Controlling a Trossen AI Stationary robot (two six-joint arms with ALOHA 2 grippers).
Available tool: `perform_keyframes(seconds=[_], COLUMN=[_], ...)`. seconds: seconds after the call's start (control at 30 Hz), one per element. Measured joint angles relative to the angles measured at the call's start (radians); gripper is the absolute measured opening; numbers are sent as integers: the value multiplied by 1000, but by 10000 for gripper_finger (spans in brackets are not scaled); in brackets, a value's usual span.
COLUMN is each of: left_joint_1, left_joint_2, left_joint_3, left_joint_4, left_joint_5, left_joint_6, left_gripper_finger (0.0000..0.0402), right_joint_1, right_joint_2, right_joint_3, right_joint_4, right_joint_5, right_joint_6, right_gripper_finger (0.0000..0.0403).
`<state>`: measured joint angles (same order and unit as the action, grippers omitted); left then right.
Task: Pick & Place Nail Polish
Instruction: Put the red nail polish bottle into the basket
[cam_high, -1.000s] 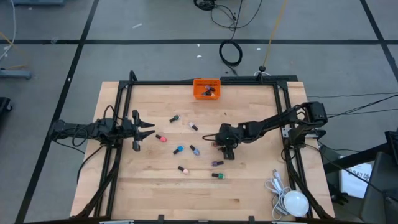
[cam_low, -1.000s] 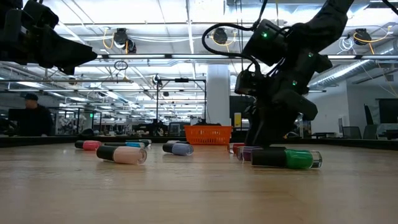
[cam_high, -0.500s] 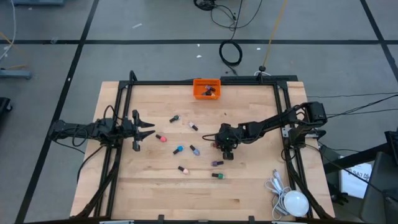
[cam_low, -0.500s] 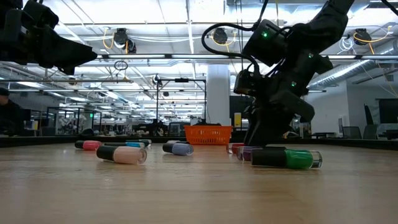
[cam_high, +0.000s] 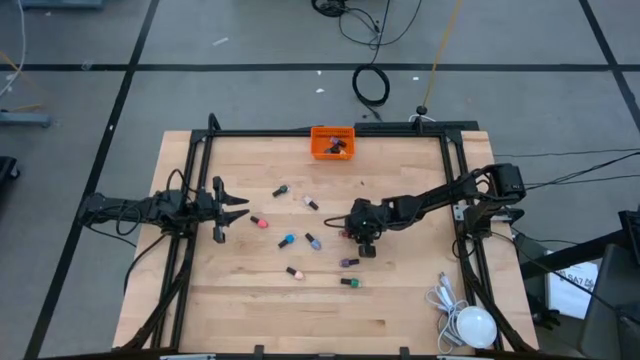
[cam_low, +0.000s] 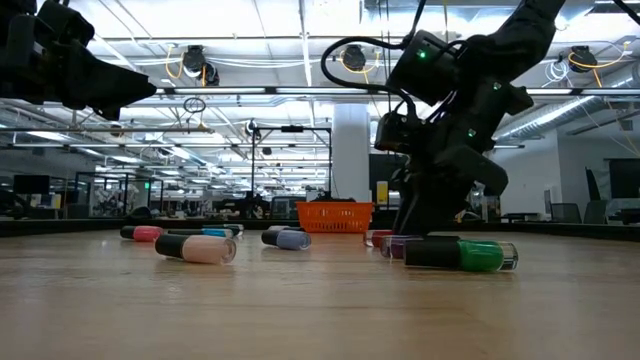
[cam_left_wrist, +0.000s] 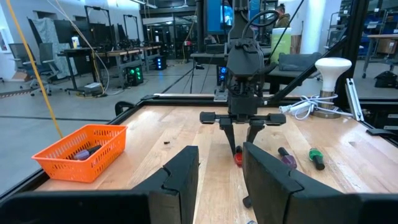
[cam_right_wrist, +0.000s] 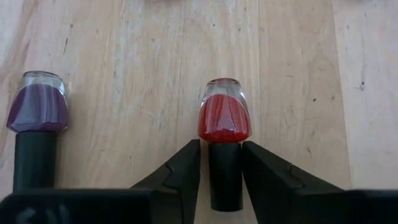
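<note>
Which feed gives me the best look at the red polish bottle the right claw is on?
Right wrist view: the red polish bottle lies with its dark cap between the right claw fingers. Left wrist view shows it small under that claw. In the high and low views the arm mostly hides it.

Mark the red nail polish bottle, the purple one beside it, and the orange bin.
red nail polish bottle (cam_right_wrist: 224, 117), right wrist view, red glass body
purple nail polish bottle (cam_right_wrist: 38, 109), right wrist view, purple glass body
orange bin (cam_high: 322, 148), high view, left wall
</note>
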<state>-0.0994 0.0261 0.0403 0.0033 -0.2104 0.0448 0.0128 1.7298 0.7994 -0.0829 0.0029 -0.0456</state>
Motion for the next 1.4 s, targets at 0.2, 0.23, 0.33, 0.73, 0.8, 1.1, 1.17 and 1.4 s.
perform_keyframes(seconds=[0.2, 0.23, 0.33, 0.73, 0.8, 1.1, 1.17, 1.4], left_joint_1=[0, 0, 0, 0, 0, 0, 0, 0], left_joint_2=[0, 0, 0, 0, 0, 0, 0, 0], left_joint_3=[0, 0, 0, 0, 0, 0, 0, 0], left_joint_4=[0, 0, 0, 0, 0, -1, 1, 0], left_joint_5=[0, 0, 0, 0, 0, 0, 0, 0], left_joint_6=[0, 0, 0, 0, 0, 0, 0, 0], left_gripper_finger=[124, 124, 124, 124, 124, 124, 124, 124], right_joint_1=[1, 1, 1, 0, -1, -29, -36, -54], right_joint_2=[0, 0, 0, -30, -55, -114, -116, -116], right_joint_3=[0, 0, 0, -4, -9, -5, -2, -3], right_joint_4=[-22, -21, -20, 122, 146, 407, 500, 839], right_joint_5=[20, 20, 20, 6, 4, -138, -230, -553], right_joint_6=[0, 0, -9, -24, -30, -45, -35, 76], right_gripper_finger=[93, 90, 75, 52, 52, 52, 52, 52])
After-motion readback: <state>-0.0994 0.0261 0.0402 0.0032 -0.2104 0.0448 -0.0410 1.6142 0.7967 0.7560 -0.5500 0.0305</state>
